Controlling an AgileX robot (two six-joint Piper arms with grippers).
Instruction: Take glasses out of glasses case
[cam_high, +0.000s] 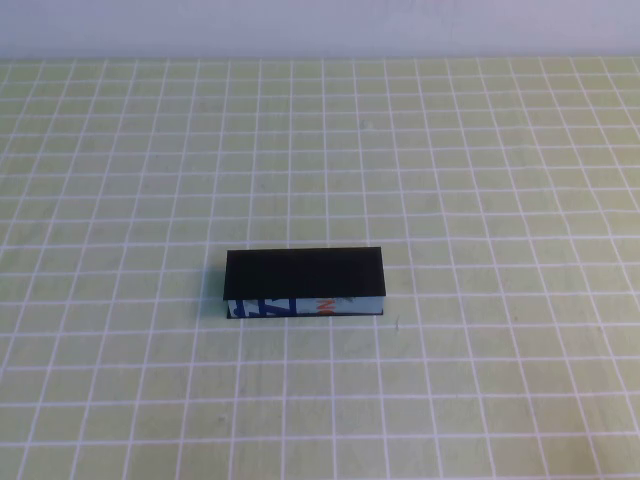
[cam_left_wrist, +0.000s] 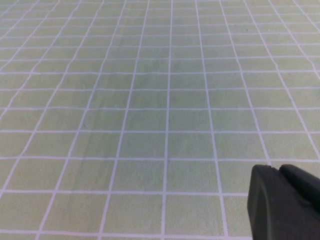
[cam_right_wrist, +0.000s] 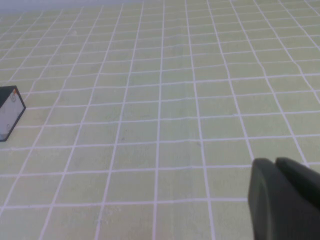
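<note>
The glasses case (cam_high: 304, 281) lies shut in the middle of the table, with its black lid on top and its white side with blue and orange print facing me. One end of it shows in the right wrist view (cam_right_wrist: 10, 112). The glasses are hidden. Neither arm shows in the high view. My left gripper (cam_left_wrist: 277, 169) is shut and empty over bare cloth, with the case out of its view. My right gripper (cam_right_wrist: 274, 161) is shut and empty, well apart from the case.
A green tablecloth with a white grid (cam_high: 480, 180) covers the table. A pale wall (cam_high: 320, 25) runs along the far edge. Nothing else stands on the cloth.
</note>
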